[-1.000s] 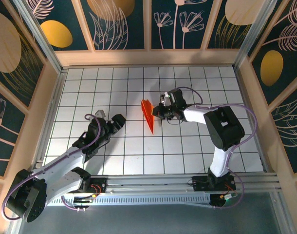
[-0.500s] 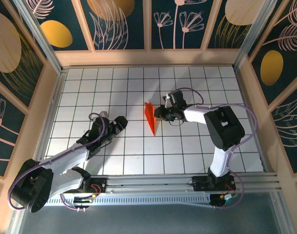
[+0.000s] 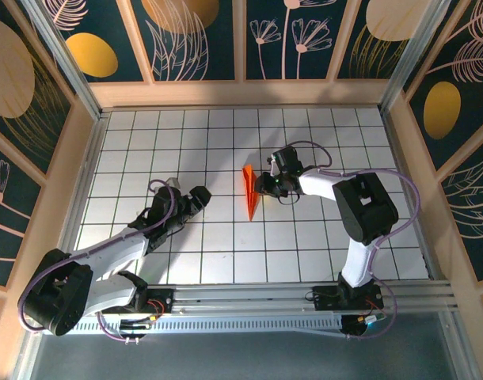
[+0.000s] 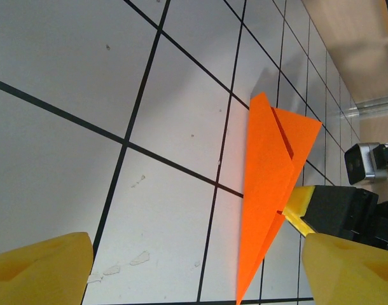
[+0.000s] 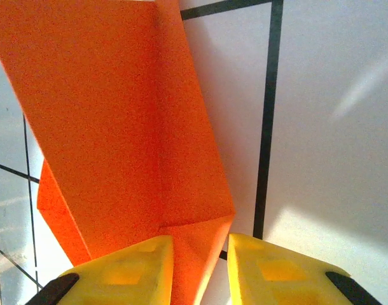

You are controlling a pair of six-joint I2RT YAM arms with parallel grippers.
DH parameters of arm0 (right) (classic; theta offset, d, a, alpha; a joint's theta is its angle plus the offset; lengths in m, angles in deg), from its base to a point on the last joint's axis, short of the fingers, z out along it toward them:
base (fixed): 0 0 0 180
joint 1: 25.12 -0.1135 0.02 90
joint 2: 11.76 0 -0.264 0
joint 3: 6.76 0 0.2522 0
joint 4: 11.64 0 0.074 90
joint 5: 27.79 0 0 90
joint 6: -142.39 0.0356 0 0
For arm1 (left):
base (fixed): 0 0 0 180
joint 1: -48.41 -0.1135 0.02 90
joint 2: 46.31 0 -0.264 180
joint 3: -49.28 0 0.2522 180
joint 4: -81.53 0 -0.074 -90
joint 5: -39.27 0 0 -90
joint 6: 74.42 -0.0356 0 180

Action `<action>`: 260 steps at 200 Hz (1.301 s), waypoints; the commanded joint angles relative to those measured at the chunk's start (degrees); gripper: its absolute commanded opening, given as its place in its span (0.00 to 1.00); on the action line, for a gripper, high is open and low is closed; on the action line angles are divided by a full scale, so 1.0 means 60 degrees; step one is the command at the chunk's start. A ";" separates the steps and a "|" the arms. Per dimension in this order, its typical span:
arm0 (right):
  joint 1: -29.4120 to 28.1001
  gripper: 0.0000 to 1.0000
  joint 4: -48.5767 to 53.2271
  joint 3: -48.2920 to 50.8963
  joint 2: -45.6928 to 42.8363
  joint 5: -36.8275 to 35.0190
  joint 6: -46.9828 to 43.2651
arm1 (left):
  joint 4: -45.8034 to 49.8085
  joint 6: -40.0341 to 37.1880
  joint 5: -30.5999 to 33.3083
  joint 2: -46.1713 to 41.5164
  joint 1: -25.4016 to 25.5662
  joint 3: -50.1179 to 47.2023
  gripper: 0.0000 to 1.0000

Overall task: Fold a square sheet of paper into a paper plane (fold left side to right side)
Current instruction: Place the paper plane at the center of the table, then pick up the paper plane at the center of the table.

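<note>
Paper plane (image 3: 249, 191), by then a narrow orange dart with layered creases, lay near the middle of the gridded table (image 3: 146, 142). Its long axis ran roughly along the grid lines from far to near, with the sharp nose toward the arm bases and the wider tail away from them.

The right gripper (image 3: 263, 186) sat against the plane's right edge, about halfway along its length and reaching in from the right. From the right wrist, its yellow fingers (image 5: 127, 270) stood slightly apart, and a corner of the folded paper (image 5: 117, 127) ran into the narrow gap between them. The gap looked wider than the paper was thick, so the fingers straddled that edge rather than pinching it. Whether either pad brushed the sheet could not be told.

The left gripper (image 3: 184, 194) hovered low over the table well to the plane's left, with bare tiles between them. Its fingers (image 4: 41, 270) were spread wide and held nothing, and they faced the plane (image 4: 267, 190) broadside.

The right arm was clearly the nearer one. Since the plane lay directly ahead of the right fingers and crosswise to them, any further press or crease would most likely fall to that arm. The left would first have to cross the gap to reach the plane's left edge
</note>
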 commanded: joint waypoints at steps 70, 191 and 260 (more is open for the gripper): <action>-0.0360 0.33 0.0481 -0.0660 -0.0182 -0.0375 -0.0287 | -0.0413 -0.0161 -0.0316 0.0295 -0.0069 0.0235 0.86; -0.0477 0.49 0.2292 -0.1074 -0.1525 -0.0806 -0.1642 | -0.0506 -0.0185 -0.0291 0.0564 -0.0071 0.0278 0.87; -0.1354 0.50 0.3202 -0.1930 -0.0405 -0.1223 -0.1724 | -0.0265 -0.0268 -0.0097 0.0302 -0.0066 0.0149 0.88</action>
